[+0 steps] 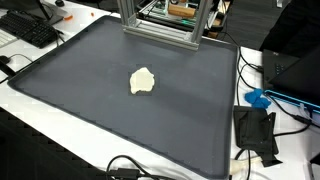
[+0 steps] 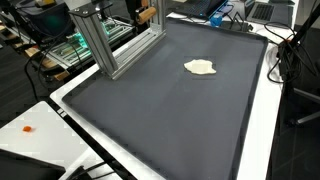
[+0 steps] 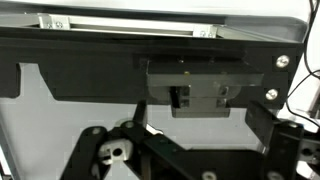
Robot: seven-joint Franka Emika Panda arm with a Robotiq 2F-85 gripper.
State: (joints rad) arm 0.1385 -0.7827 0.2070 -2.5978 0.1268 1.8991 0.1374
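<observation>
A pale cream lump, like a crumpled cloth or dough, (image 1: 143,81) lies near the middle of a dark grey mat (image 1: 90,100). Both exterior views show it, and it sits toward the far side of the mat in an exterior view (image 2: 201,67). Neither the arm nor the gripper appears in the exterior views. In the wrist view my gripper (image 3: 195,140) has its dark fingers spread wide at the lower left and lower right, with nothing between them. It faces a black bracket (image 3: 200,85) in front of a white surface. The lump is mostly hidden behind the left finger in the wrist view.
An aluminium frame (image 1: 160,25) stands at the mat's back edge and also shows in an exterior view (image 2: 105,40). A keyboard (image 1: 30,28), cables, a blue object (image 1: 258,98) and a black device (image 1: 255,130) lie on the white table around the mat.
</observation>
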